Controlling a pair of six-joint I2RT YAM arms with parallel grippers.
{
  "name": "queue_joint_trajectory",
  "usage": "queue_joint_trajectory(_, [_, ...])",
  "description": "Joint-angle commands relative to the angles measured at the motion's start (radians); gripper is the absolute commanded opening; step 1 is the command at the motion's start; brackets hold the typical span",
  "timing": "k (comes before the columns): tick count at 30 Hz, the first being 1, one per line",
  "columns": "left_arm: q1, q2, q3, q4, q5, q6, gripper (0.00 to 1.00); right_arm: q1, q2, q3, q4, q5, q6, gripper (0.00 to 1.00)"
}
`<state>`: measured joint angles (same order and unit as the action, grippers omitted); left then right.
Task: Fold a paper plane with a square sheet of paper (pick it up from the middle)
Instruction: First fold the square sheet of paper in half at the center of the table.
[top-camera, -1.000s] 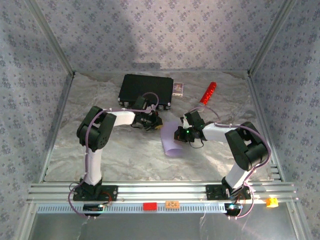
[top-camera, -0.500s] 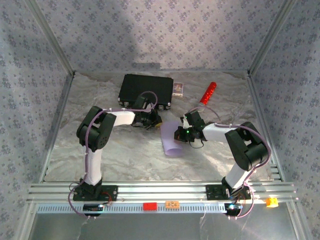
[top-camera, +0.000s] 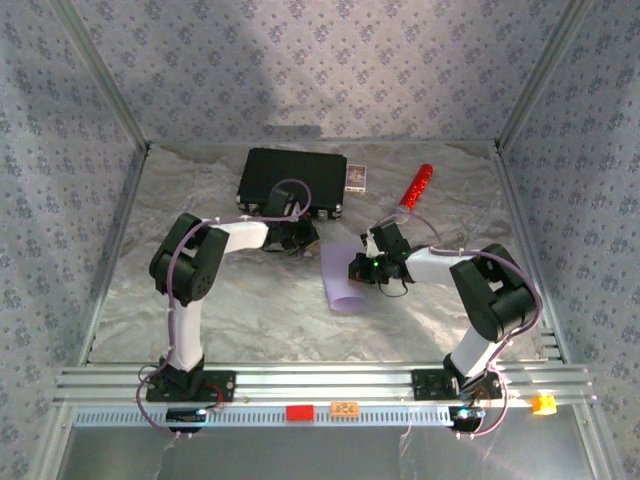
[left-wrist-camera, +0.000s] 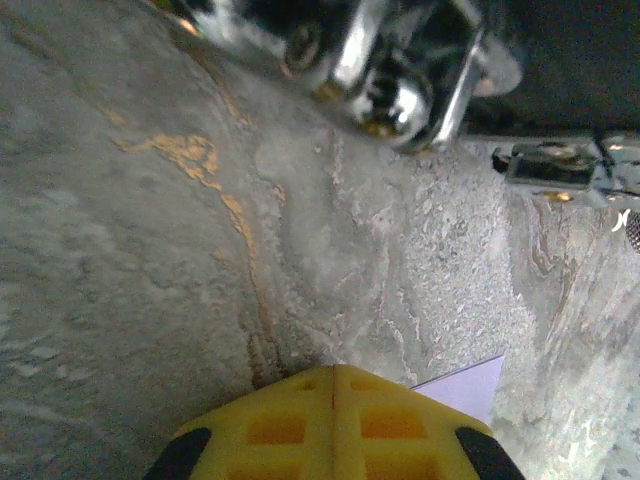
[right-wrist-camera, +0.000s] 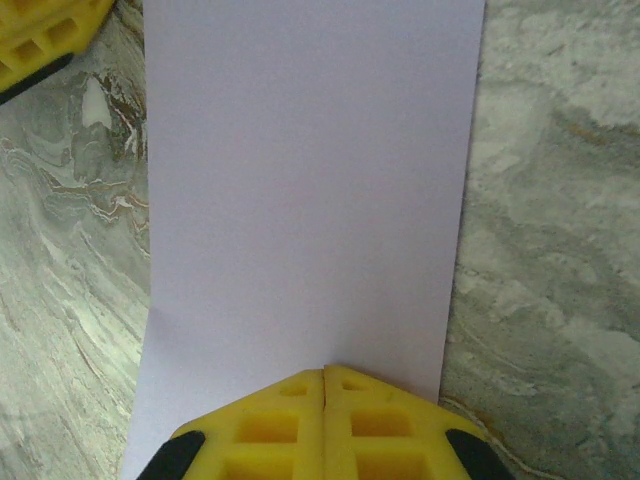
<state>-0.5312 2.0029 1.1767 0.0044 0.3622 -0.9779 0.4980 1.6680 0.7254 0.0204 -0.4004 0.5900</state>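
The square sheet of paper is pale lilac and lies on the marbled table as a narrow rectangle with its near end curled up. My right gripper is shut, and its yellow fingertips rest on top of the sheet partway along its length. My left gripper is also shut, with its tips just left of the sheet's far corner and holding nothing. Its yellow fingers show beside the sheet's far left corner in the right wrist view. The paper plane is not yet folded.
A black case lies at the back, close behind my left gripper; its edge and metal latches show in the left wrist view. A small card box and a red-and-silver cylinder lie further right. Patterned walls enclose the table.
My left gripper has drawn back a little from the sheet, toward the black case. The right gripper and the sheet have not moved.
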Motion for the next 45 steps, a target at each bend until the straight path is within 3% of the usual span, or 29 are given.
queue_joint_trajectory(1, [-0.012,-0.087,-0.022,-0.041,-0.071,0.022,0.0,-0.001,0.038,-0.058,-0.163,0.083,-0.009,0.0])
queue_joint_trajectory(8, [-0.05,-0.204,-0.125,-0.019,-0.02,0.037,0.02,0.002,0.033,-0.058,-0.154,0.09,0.003,0.0])
queue_joint_trajectory(12, [-0.088,-0.239,-0.185,0.031,0.103,0.051,0.02,0.004,0.033,-0.056,-0.158,0.097,0.007,0.0])
queue_joint_trajectory(18, [-0.13,-0.234,-0.211,0.084,0.251,0.062,0.02,0.007,0.032,-0.052,-0.16,0.101,0.01,0.0])
queue_joint_trajectory(25, [-0.14,-0.157,-0.185,0.092,0.346,0.082,0.04,0.011,0.035,-0.053,-0.167,0.106,0.006,0.0])
queue_joint_trajectory(32, [-0.154,-0.106,-0.189,0.016,0.337,0.135,0.03,0.013,0.045,-0.057,-0.161,0.103,0.011,0.0])
queue_joint_trajectory(39, [-0.152,-0.101,-0.227,-0.159,0.229,0.278,0.02,0.012,0.035,-0.064,-0.165,0.109,0.011,0.0])
queue_joint_trajectory(45, [-0.152,-0.099,-0.295,-0.167,0.183,0.337,0.01,0.013,0.032,-0.064,-0.163,0.11,0.015,0.0])
